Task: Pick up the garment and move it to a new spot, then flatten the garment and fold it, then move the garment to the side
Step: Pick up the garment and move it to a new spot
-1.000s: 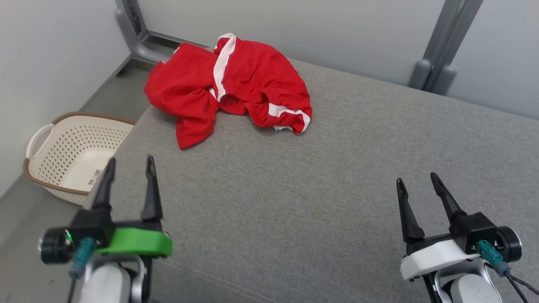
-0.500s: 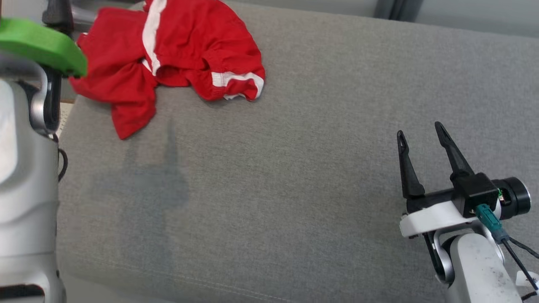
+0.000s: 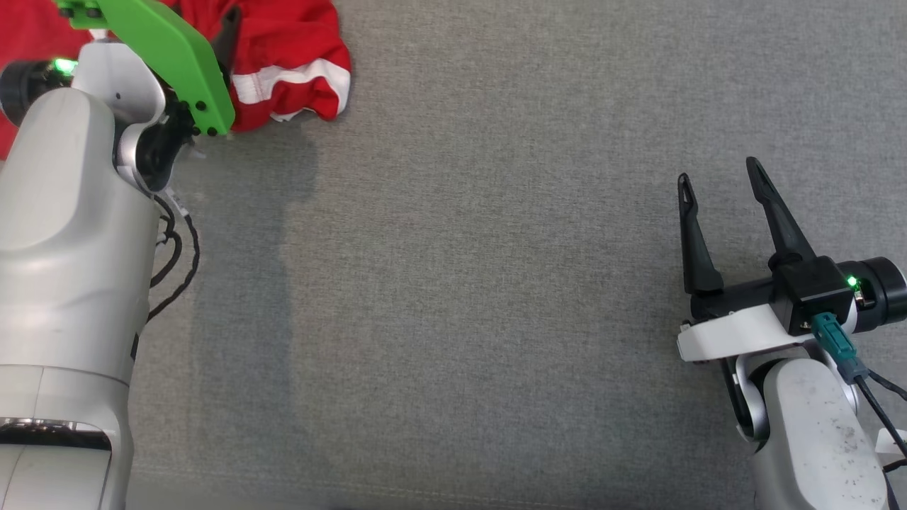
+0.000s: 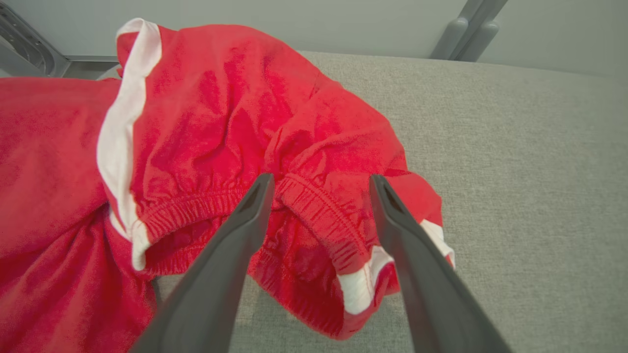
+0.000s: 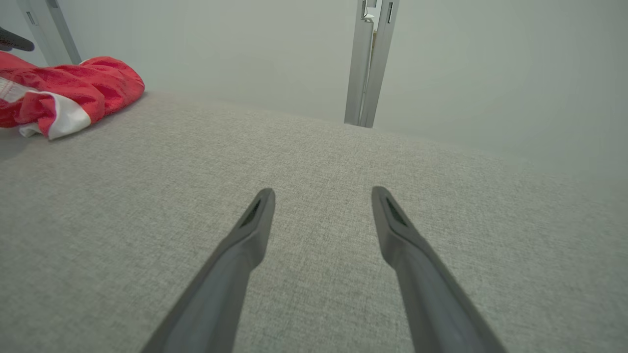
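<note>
The garment (image 4: pixel 206 113), red shorts with white stripes and an elastic waistband, lies crumpled on the grey cushion (image 3: pixel 482 283). The head view shows it at the top left (image 3: pixel 290 42), partly behind my left arm and its green mount (image 3: pixel 170 57). My left gripper (image 4: pixel 320 177) is open, and its two fingers straddle a fold of the waistband just above the cloth. Whether they touch it I cannot tell. Far to the right, my right gripper (image 3: pixel 716 170) hovers open over bare cushion with nothing between its fingers (image 5: pixel 322 190). The garment (image 5: pixel 73 88) is at the far left of the right wrist view.
A pale wall runs behind the cushion, with a grey metal post (image 5: pixel 368 63) standing against it and another post (image 4: pixel 466 29) beyond the garment. Bare grey cushion stretches between the two arms.
The head camera has tilted down, so the scene has shifted up and the basket has left the picture. My left arm has reached forward over the garment. The right gripper has stayed open.
</note>
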Robot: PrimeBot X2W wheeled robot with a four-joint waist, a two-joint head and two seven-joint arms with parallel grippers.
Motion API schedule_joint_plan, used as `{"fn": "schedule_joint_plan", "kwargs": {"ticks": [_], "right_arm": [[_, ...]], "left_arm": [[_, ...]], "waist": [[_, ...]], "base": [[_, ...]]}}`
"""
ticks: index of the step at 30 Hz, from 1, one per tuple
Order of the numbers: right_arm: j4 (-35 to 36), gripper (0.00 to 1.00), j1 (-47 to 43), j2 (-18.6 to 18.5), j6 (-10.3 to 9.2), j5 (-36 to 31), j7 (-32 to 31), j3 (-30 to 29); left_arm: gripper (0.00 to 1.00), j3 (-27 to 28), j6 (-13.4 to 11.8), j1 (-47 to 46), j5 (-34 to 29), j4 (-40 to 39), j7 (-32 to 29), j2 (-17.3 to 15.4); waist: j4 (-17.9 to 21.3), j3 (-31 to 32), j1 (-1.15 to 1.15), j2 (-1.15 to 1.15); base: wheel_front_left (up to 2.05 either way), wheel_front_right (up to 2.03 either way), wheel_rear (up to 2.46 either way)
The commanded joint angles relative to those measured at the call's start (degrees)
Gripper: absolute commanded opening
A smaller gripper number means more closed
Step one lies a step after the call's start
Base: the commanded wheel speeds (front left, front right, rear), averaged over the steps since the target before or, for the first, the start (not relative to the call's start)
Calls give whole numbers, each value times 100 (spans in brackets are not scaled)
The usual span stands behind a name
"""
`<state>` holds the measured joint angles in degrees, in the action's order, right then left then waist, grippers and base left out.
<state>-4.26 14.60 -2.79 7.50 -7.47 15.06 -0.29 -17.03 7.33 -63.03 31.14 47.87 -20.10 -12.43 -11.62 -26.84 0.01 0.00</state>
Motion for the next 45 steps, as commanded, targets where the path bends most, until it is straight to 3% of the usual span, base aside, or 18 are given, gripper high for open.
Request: {"fn": "schedule_joint_plan", "kwargs": {"ticks": [1,3,10,11,12,13,14,17,26,35,45], "right_arm": [[33,100,90,-19,-2,-24,18,0],[36,100,101,-18,-2,-18,18,0],[13,100,129,-18,-2,5,19,-16],[10,100,135,-17,-2,17,18,-15],[4,100,140,-17,-2,25,19,-15],[-2,100,147,-19,-2,36,19,-12],[-14,100,153,-18,-2,55,19,-4],[-51,100,164,-18,-2,103,19,17],[-203,100,7,-18,-2,359,19,12],[-351,100,-283,-17,-2,674,18,-10],[-483,100,-745,-16,-2,909,18,-212]], "left_arm": [[100,-96,13,75,145,28,-157,-108],[100,-215,8,125,221,194,-404,-273],[100,-396,10,140,412,582,-865,-352],[66,-391,10,142,465,580,-811,-341],[43,-371,10,125,484,573,-711,-356],[33,-349,10,102,485,583,-603,-381],[0,-334,3,79,470,609,-488,-408],[0,-357,-87,-7,363,696,-208,-467],[0,-395,-36,-310,268,696,525,-599],[0,-770,6,-492,227,295,582,-659],[0,-1765,14,-568,757,-987,253,-297]], "waist": [[239,-290,-1,0],[251,-325,-1,0],[290,-356,-1,0],[291,-357,-1,0],[291,-355,-1,0],[292,-350,-1,0],[293,-337,-1,0],[302,-261,-1,0],[397,414,-1,0],[628,1246,-1,0],[1186,2145,-1,0]], "base": [[0,0,0],[0,0,0],[0,0,0],[0,0,0],[0,0,0],[0,0,0],[0,0,0],[0,0,0],[0,0,0],[0,0,0],[0,0,0]]}}
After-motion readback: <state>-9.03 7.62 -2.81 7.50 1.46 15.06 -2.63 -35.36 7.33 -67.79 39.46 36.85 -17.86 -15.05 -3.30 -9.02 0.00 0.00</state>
